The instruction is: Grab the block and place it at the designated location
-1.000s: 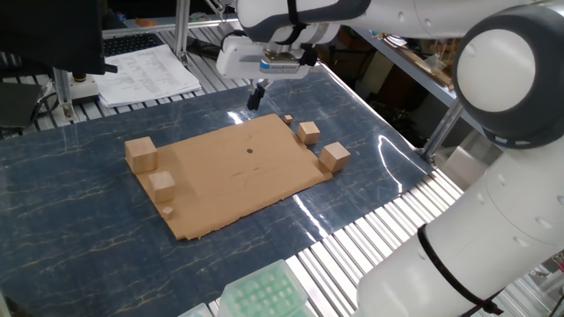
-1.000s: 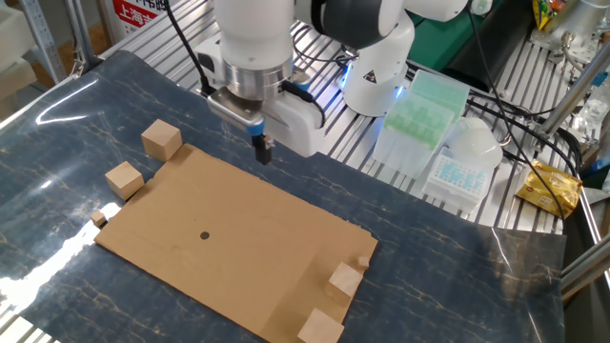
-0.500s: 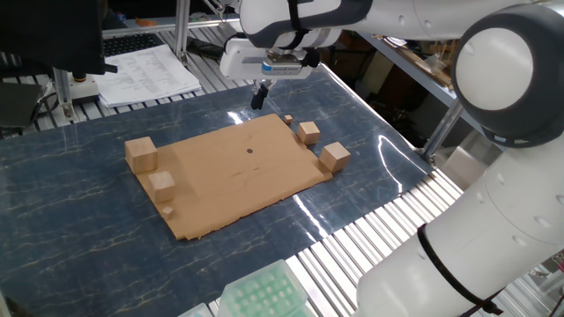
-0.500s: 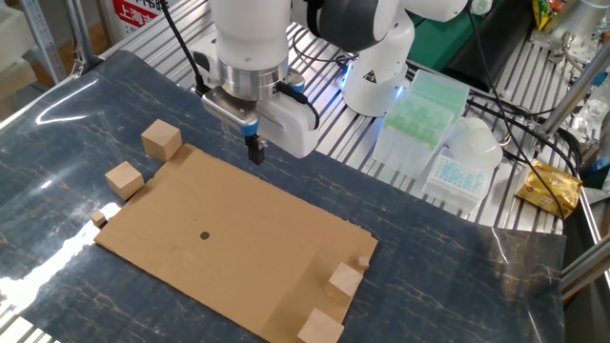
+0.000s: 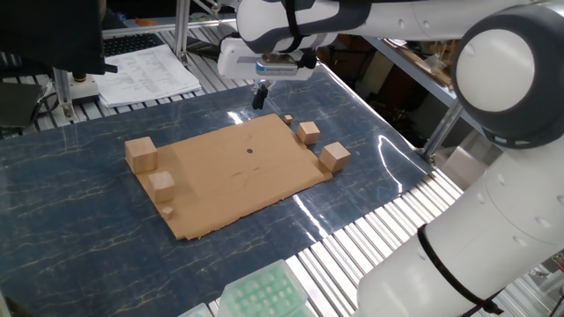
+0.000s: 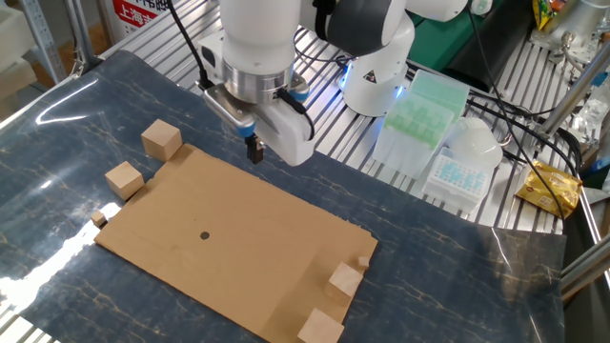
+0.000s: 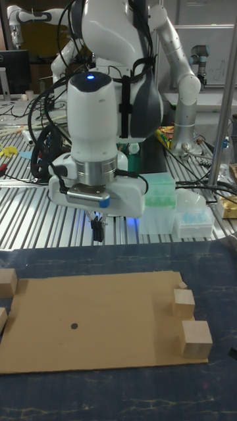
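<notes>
Two larger plain wooden cubes show, and I cannot tell which is the block. One [image 5: 334, 157] [image 6: 161, 140] [image 7: 6, 283] sits off one short end of the cardboard sheet [image 5: 229, 180] [image 6: 257, 257] [image 7: 118, 329]. The other [image 5: 141, 154] [image 6: 320, 329] [image 7: 195, 339] sits at the opposite end. The designated location is the black dot [image 5: 249, 150] [image 6: 204, 235] [image 7: 74, 325] near the sheet's middle. My gripper [image 5: 260, 95] [image 6: 254, 151] [image 7: 98, 235] hangs above the sheet's long edge on the robot's side, nearer the first cube. Its fingers look pressed together with nothing between them.
A smaller cube [image 5: 307, 132] [image 6: 124, 179] and a tiny chip [image 5: 288, 119] [image 6: 99, 218] lie by the first cube. Another smaller cube [image 5: 161, 183] [image 6: 345, 281] [image 7: 184, 304] lies by the second. A green rack [image 6: 419, 105] and a white box [image 6: 457, 171] stand near the robot base.
My gripper has drifted a little along the sheet's edge toward the first cube's end, and the wrist has turned slightly. The cubes have not moved.
</notes>
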Controlling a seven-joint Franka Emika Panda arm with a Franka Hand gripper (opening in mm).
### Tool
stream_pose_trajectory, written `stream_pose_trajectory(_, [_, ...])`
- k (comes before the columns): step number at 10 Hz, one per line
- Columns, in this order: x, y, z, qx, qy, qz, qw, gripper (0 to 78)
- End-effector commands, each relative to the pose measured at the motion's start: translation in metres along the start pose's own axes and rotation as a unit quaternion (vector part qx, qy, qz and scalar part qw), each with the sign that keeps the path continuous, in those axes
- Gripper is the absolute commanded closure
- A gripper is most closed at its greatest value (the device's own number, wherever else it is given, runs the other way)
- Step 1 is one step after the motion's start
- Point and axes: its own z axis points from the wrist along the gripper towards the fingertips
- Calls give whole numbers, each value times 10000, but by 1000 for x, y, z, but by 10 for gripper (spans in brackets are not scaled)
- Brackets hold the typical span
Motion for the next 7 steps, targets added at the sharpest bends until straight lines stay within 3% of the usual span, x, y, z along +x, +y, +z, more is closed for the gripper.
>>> stream_pose_trajectory(1, [-1,0,-1,-67,-20,509,9987,776])
stream_pose_trajectory(7, [0,-1,0,-57,-94,531,9985,776])
